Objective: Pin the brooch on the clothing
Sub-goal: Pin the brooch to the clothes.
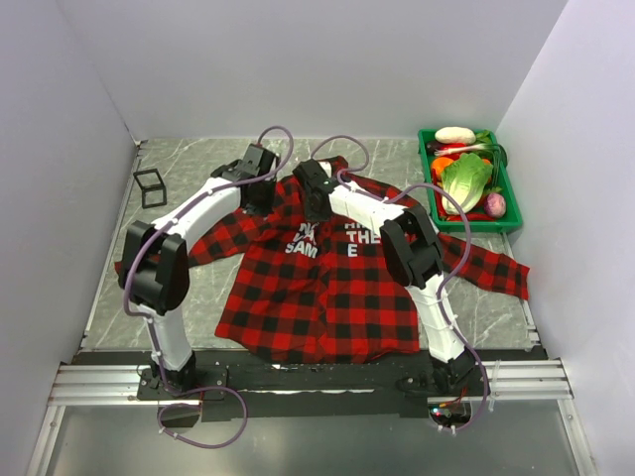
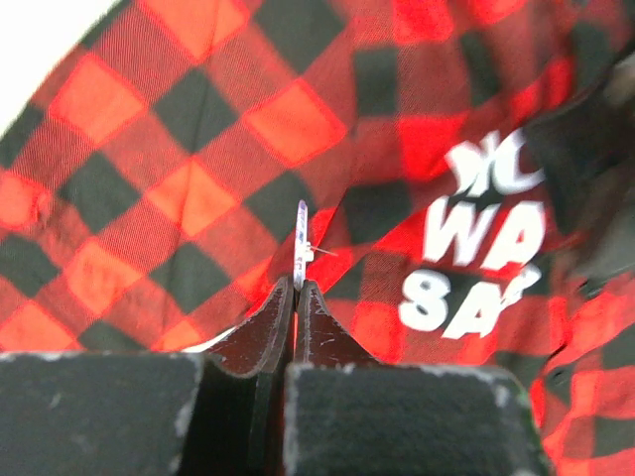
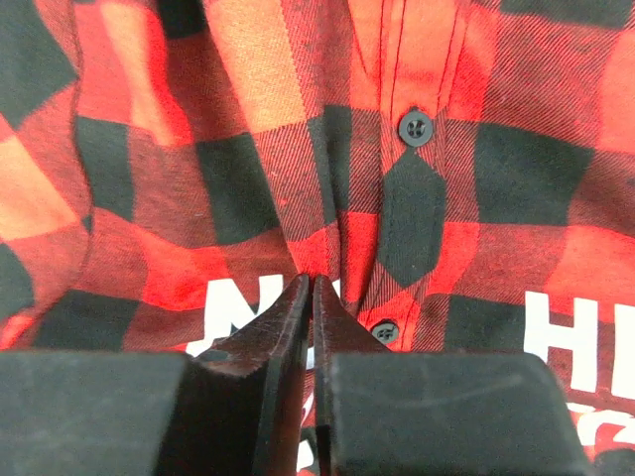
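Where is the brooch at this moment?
In the left wrist view, the brooch stands edge-on, pinched in the left gripper tips, over the shirt, just left of its white letters.

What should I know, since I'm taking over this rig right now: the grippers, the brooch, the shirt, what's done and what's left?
Left gripper: shut on the brooch, which it holds edge-on with the pin showing.
Right gripper: closed, apparently pinching a fold of the shirt near the buttons.
Shirt: lies spread out, front up.
Done: the brooch is gripped and held over the chest beside the white lettering.
Left: push the pin through the cloth and let go. No piercing is visible yet.
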Controlling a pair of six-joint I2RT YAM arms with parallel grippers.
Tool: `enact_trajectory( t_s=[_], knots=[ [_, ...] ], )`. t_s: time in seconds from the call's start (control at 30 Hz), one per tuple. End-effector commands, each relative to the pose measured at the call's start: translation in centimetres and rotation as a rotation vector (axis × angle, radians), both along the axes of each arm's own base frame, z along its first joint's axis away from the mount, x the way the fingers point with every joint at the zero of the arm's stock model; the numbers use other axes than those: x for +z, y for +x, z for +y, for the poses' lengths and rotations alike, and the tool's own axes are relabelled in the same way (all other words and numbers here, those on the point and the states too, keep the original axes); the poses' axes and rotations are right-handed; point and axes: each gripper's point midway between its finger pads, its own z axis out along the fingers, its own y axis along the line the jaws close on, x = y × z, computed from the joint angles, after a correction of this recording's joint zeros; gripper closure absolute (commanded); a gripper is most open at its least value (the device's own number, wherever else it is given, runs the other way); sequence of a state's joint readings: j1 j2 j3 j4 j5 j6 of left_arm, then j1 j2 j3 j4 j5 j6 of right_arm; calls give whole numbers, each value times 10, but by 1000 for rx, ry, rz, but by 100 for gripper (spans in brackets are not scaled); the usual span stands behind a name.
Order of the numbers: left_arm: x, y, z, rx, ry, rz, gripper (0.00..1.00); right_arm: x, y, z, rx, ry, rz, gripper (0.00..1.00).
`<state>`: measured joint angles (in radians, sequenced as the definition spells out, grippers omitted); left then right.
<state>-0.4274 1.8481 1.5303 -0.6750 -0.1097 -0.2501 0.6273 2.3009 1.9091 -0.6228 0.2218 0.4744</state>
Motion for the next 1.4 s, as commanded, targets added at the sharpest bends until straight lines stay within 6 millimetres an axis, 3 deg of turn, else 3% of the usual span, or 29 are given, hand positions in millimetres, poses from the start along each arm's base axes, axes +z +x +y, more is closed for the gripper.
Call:
enact_trajectory(
  t_s=[0.0, 0.1, 0.37, 0.87, 1.37],
  knots=[
    [22, 17, -27, -6, -61, -47, 99, -5, 7, 0, 0, 37, -10, 93],
    [15, 20, -35, -11, -47, -33, 99, -6, 9, 2, 15, 49, -13, 100],
    [9, 31, -49, -12, -36, -25, 99, 17, 15, 9, 44, 96, -68, 100],
    [-24, 34, -62, -16, -57, 42, 99, 61, 10, 11, 33, 197, -138, 100],
    [-33, 28, -96, -66, -115, 55, 99, 56, 4, 14, 49, 322, -126, 100]
  ],
)
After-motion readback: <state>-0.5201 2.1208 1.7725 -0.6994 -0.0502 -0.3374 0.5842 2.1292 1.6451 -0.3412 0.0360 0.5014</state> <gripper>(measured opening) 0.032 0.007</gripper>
